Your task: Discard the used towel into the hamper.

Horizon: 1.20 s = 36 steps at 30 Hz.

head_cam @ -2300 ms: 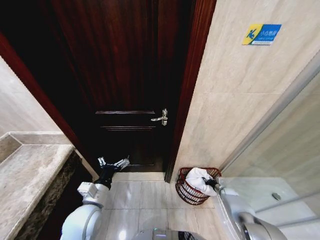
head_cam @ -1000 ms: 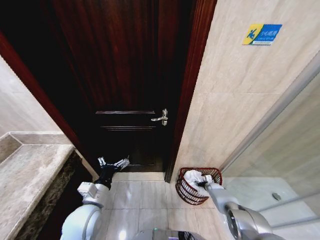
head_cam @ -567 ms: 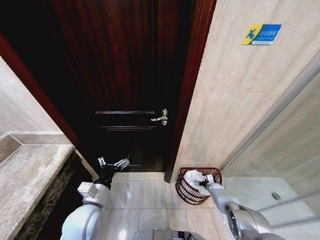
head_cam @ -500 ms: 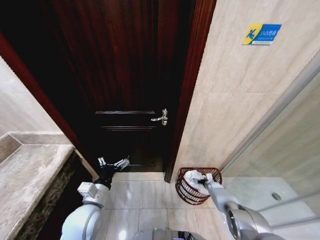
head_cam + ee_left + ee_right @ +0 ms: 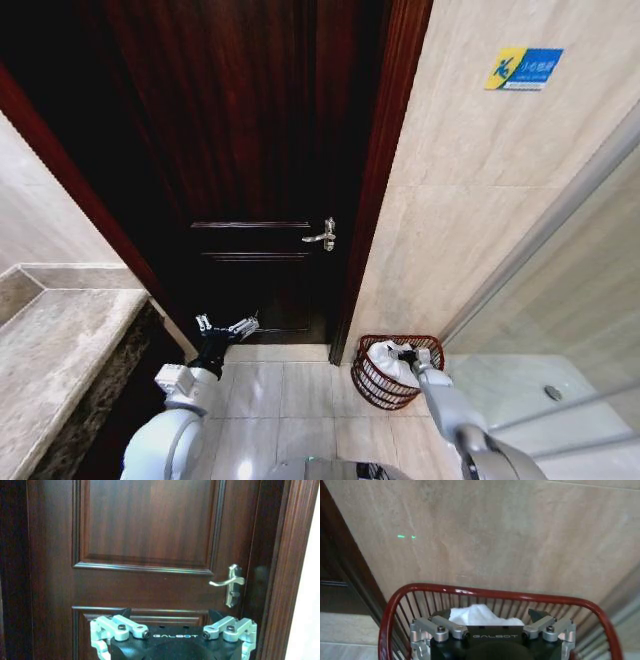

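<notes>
Right tool (image 5: 408, 354) hangs splayed open and empty over the towel (image 5: 385, 362) in the hamper (image 5: 370, 383); lifting out, it could perhaps snag cloth. Left tool (image 5: 227, 328), at nine o'clock, idles open.

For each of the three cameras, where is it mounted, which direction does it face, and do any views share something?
Head view: high, looking forward and down at the door, hamper, both arms.
Left wrist view: behind the open left claw, facing the door and its handle.
Right wrist view: behind the open right claw, over the hamper holding the white towel.
Shared: the door handle; hamper and towel.
</notes>
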{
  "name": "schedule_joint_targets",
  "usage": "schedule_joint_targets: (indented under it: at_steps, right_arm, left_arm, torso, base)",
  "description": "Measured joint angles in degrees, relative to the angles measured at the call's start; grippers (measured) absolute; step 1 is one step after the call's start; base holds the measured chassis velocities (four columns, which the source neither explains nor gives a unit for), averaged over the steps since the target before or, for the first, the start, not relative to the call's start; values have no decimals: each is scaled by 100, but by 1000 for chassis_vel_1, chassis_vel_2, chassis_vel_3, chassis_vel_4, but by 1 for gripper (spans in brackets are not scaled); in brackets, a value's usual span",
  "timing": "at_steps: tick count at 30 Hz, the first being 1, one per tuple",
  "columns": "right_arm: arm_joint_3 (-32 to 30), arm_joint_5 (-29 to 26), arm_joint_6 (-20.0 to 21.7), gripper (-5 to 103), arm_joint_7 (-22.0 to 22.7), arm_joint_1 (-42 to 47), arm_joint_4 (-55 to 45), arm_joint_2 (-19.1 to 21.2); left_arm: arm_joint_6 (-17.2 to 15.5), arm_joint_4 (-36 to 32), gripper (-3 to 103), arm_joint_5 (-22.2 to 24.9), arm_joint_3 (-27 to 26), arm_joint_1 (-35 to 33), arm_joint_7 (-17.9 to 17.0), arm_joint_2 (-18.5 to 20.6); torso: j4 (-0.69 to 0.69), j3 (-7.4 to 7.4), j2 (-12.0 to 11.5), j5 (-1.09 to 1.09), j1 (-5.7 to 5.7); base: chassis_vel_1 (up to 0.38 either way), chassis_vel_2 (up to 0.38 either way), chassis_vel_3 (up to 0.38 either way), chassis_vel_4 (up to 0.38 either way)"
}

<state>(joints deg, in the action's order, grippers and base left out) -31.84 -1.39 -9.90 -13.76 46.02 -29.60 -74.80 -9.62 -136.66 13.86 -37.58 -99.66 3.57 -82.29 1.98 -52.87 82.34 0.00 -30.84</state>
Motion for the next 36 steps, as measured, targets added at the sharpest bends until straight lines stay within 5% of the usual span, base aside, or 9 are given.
schedule_joint_targets:
  at_steps: [17,31,36]
  right_arm:
    - [-220,-1565,225,100,635,2599,-3793,126]
    - [-541,-1537,66,100,811,4078,-6026,-272]
    - [-718,-1345,-124,100,870,4814,-7037,-688]
  left_arm:
    - [0,0,100,0,0,0,0,0]
    - [0,0,100,0,0,0,0,0]
    - [0,0,100,0,0,0,0,0]
  torso:
    - [0,1,1,0,0]
    - [1,1,1,-2,0]
    - [0,0,1,0,1]
  base:
    - [0,0,0,0]
    - [0,0,0,0]
    - [0,0,0,0]
